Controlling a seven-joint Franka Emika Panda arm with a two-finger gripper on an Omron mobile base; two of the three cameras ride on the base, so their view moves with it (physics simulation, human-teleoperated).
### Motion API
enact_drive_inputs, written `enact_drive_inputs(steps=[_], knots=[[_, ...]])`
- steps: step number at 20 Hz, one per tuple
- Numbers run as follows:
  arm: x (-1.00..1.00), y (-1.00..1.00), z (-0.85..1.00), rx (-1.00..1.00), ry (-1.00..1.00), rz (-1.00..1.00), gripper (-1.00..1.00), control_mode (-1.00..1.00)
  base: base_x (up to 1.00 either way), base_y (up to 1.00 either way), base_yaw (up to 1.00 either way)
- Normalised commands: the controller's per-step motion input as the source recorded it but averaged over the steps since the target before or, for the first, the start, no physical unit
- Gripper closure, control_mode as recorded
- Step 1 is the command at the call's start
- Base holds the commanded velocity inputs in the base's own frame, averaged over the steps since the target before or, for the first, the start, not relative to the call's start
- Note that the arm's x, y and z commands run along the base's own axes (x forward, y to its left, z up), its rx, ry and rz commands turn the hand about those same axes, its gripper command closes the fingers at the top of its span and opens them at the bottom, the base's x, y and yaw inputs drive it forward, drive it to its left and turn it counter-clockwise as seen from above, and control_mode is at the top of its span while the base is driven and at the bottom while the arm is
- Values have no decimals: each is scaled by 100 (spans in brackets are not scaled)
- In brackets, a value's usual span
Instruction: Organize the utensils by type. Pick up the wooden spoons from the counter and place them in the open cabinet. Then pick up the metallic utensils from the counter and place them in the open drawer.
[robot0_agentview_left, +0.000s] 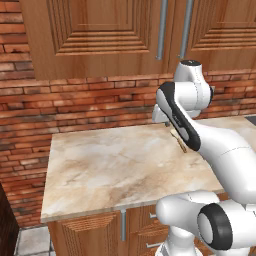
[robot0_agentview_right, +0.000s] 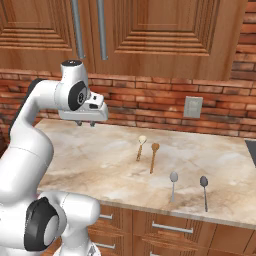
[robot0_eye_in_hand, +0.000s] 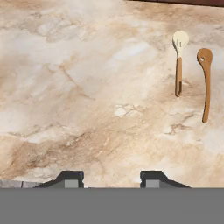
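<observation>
Even bright rendered light, soft faint shadows beside spoons (robot0_eye_in_hand: 179, 65), no glare, slight softness, no edge distortion

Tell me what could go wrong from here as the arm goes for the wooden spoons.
The pincer hangs open above bare counter, well off from the spoons, so a straight descent would likely close on nothing. The cream-bowled wooden spoon and the all-brown wooden spoon lie close side by side; grasping one could nudge the other. Both lie flat and slim on the slab, so the fingertips might scrape marble or slip off the handle.
</observation>
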Motion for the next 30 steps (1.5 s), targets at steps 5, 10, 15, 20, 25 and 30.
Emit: enact_drive_inputs(steps=[5, 10, 15, 20, 25, 30], knots=[[-13, -8, -17, 0, 0, 0, -100, -100, 0, 0, 0], [-27, -32, -33, 0, -3, 0, -100, -100, 0, 0, 0], [-3, -48, -16, 0, 0, 0, -100, -100, 0, 0, 0], [1, -58, -4, 5, 1, -1, -100, -100, 0, 0, 0], [6, -50, -2, 6, 1, -5, -100, -100, 0, 0, 0], [3, -34, -16, 1, 0, -4, -100, -100, 0, 0, 0]])
